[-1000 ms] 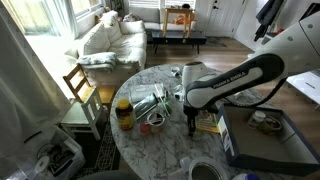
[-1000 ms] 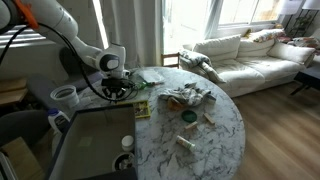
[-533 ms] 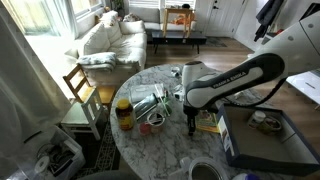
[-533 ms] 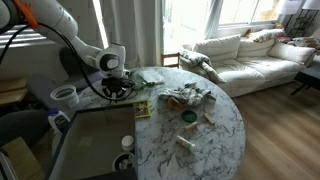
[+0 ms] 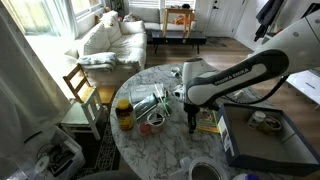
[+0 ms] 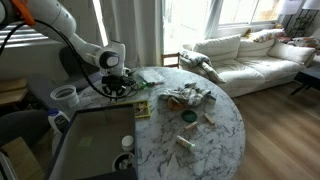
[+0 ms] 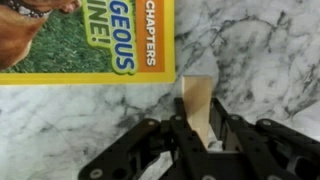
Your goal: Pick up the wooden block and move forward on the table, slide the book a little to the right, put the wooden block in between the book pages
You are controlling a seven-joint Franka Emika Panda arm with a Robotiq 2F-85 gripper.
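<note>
Gripper (image 7: 198, 118) is clenched on the wooden block (image 7: 197, 92), fingers (image 7: 178, 112) pressed vs. its two long sides, the block's far end poking out past the tips. That end sits just beside the book (image 7: 90, 40), at the corner under the "CHAPTERS" strip; touching or not, can't tell. Book lies flat, yellow cover up, on the table (image 7: 265, 50). In exterior view 1 the arm reaches down next to the book, w/ a dark grey tray (image 5: 262, 142) on the book's other side.
</note>
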